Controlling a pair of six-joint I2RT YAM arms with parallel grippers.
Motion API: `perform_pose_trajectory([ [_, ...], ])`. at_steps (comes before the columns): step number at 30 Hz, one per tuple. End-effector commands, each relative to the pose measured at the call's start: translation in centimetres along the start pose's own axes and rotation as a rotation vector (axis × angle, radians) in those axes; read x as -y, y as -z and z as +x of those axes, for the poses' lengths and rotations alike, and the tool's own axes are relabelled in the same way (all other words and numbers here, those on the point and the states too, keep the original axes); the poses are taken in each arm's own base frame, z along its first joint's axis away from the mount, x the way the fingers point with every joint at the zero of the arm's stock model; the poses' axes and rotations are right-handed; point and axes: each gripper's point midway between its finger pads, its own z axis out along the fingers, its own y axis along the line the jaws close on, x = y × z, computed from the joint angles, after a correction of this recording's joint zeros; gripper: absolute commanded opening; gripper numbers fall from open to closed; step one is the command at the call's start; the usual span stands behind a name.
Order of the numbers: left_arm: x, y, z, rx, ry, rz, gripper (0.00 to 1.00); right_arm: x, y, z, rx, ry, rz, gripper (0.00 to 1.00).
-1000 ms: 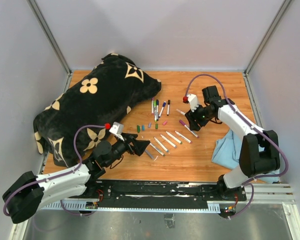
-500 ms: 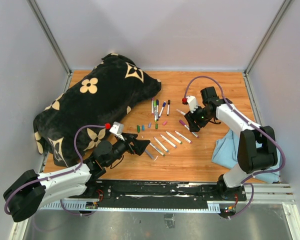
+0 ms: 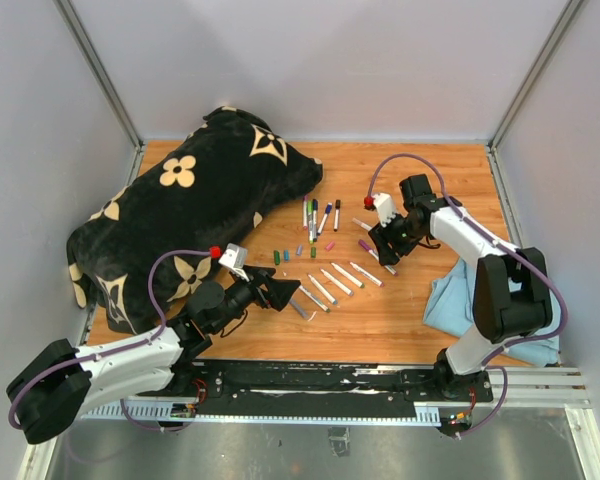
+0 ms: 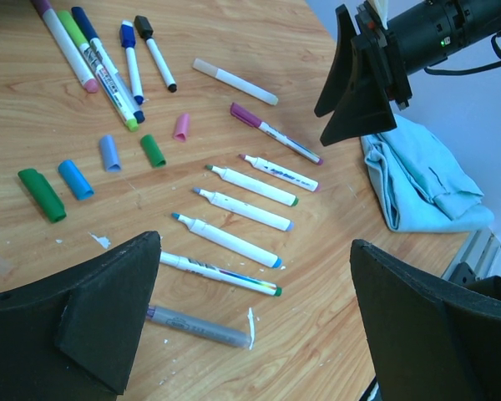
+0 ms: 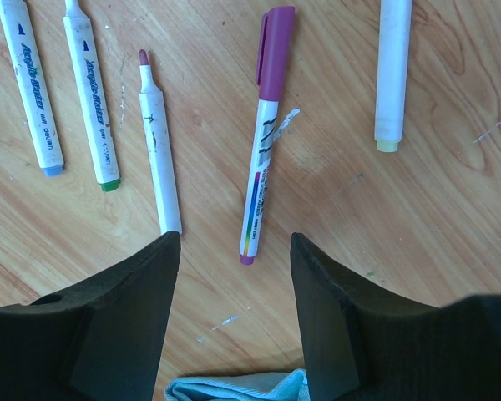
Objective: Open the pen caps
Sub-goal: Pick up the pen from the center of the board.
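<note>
Wooden surface (image 3: 410, 310), black pillow (image 3: 180, 200) far left, blue cloth (image 3: 450, 300) right. We read this as the approach step. The right fingers (image 3: 387, 249) hover partly spread and empty above the purple-capped marker (image 5: 259, 167). Its tail end lies between the two tips and its purple cap (image 5: 274, 46) points ahead of them. Next move, we judge: drop, pinch the barrel, then the cap needs a pull from the other side. The left fingers (image 3: 286, 292) are spread wide and empty, well above the surface, with uncapped markers (image 4: 234, 209) just ahead and loose caps (image 4: 75, 179) further ahead-left. Right arm is folded at the elbow, wrist pitched down; left arm is stretched forward.
</note>
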Motion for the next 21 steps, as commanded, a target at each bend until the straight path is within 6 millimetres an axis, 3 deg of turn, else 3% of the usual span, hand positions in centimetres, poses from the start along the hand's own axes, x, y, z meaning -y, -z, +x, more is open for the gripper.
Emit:
perform_pose_trajectory([
  [1, 0.1, -0.1, -0.7, 0.032, 0.007, -0.002, 0.99, 0.4, 0.0, -0.2, -0.015, -0.019, 0.010, 0.57],
  [21, 0.1, -0.2, -0.3, 0.018, 0.016, 0.001, 0.99, 1.5, -1.5, -0.1, -0.070, -0.036, 0.086, 0.57],
])
